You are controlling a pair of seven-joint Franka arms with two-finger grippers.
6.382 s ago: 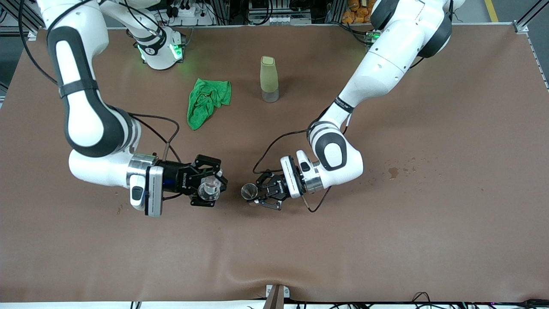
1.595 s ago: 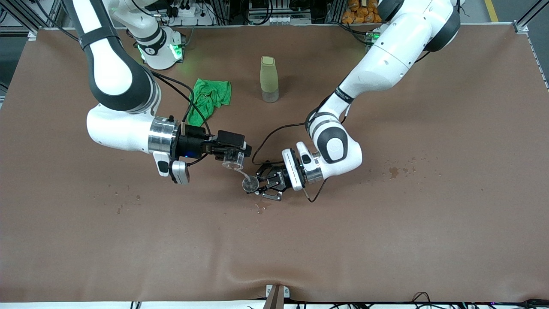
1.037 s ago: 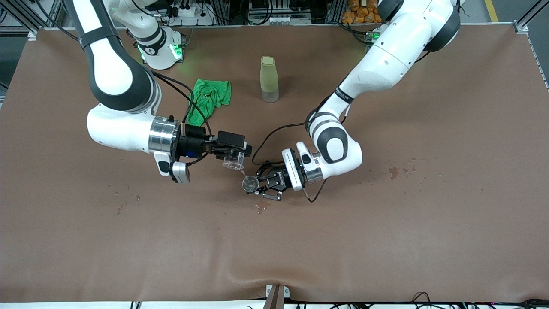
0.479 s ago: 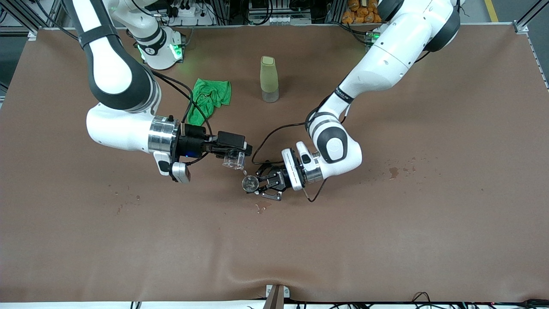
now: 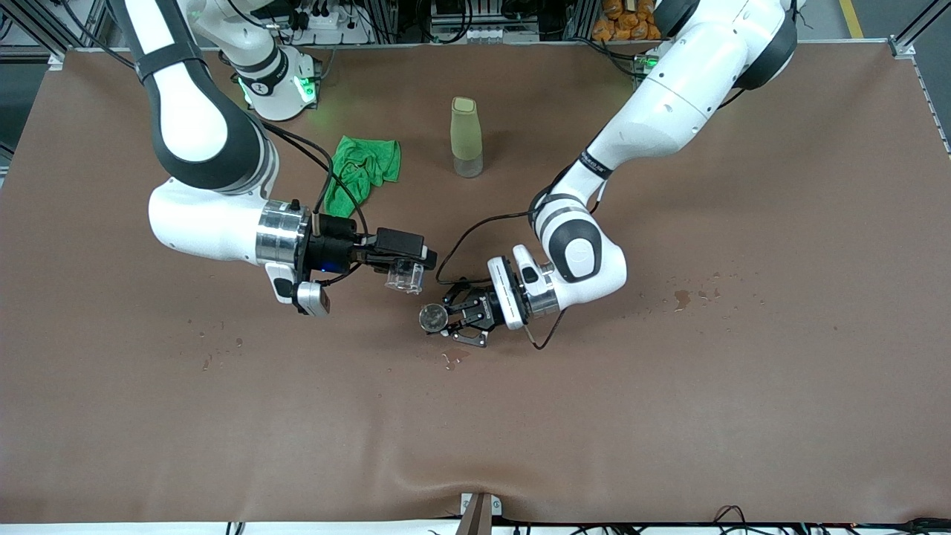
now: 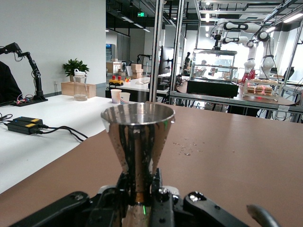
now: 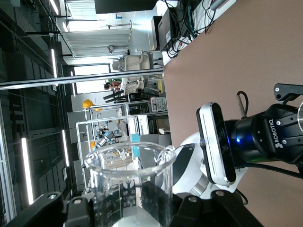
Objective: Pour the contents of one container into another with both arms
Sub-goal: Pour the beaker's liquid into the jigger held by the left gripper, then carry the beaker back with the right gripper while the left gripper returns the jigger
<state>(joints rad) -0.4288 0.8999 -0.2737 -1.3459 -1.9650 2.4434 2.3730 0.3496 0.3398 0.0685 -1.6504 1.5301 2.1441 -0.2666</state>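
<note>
Now | right gripper (image 5: 407, 269) clamps glass cup (image 5: 403, 277) tipped toward jigger (image 5: 431, 318) | left gripper (image 5: 450, 321) grips jigger upright to catch the pour

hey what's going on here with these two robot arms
The right gripper holds a small clear glass cup tipped on its side, just above the steel jigger. The left gripper holds that jigger upright by its waist. A green cloth and a pale bottle stand untouched nearer the bases.

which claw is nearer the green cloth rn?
Right. The right claw, shut on the glass cup, sits just camera-side of the green cloth; the left claw, holding the jigger, is farther off.
</note>
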